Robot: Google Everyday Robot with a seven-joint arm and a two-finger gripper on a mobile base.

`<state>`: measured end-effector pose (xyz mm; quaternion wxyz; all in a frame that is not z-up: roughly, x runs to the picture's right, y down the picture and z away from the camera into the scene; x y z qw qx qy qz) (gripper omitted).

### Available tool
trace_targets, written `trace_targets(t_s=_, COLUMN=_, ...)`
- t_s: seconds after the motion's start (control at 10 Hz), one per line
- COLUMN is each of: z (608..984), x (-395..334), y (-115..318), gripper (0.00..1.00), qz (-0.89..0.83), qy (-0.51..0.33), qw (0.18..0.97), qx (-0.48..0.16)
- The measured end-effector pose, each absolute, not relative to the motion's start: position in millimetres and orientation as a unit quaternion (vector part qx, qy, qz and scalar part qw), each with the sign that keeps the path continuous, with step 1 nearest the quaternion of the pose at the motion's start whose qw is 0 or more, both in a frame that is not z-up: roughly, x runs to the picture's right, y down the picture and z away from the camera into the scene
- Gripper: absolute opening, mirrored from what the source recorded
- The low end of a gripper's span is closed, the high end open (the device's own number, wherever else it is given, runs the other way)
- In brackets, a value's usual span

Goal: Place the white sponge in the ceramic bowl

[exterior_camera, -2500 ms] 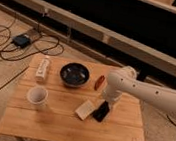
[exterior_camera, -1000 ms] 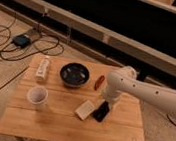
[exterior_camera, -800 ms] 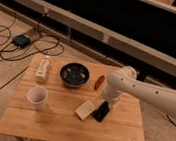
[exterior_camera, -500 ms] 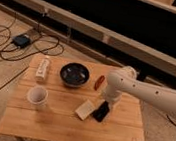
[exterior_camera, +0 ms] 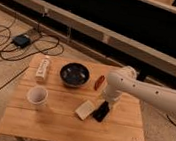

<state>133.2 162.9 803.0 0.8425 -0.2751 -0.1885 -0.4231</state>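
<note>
Sponge [exterior_camera: 85,109] lies flat on table [exterior_camera: 61,127], at 5 o'clock from bowl [exterior_camera: 74,75], just beside phone [exterior_camera: 100,112]. Gripper [exterior_camera: 107,102] at sponge's 2 o'clock, over phone; grip state can't tell.

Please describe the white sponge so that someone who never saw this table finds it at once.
On the wooden table, look in front of the dark bowl, towards the near edge. The sponge lies flat there, beside the black phone, over which the gripper hangs. It is the only flat cream-white block; the cup and the bottle, also white, are round and farther left.
</note>
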Motion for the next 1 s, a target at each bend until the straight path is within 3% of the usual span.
trace_targets(t_s=0.4, z=799, x=104, y=156, gripper=0.63, qz=-0.435, qy=-0.164, qw=0.841, qx=-0.277)
trace_targets(t_s=1.0, z=820, x=54, y=189, gripper=0.63, qz=-0.427, qy=-0.148, qw=0.844, qx=-0.29)
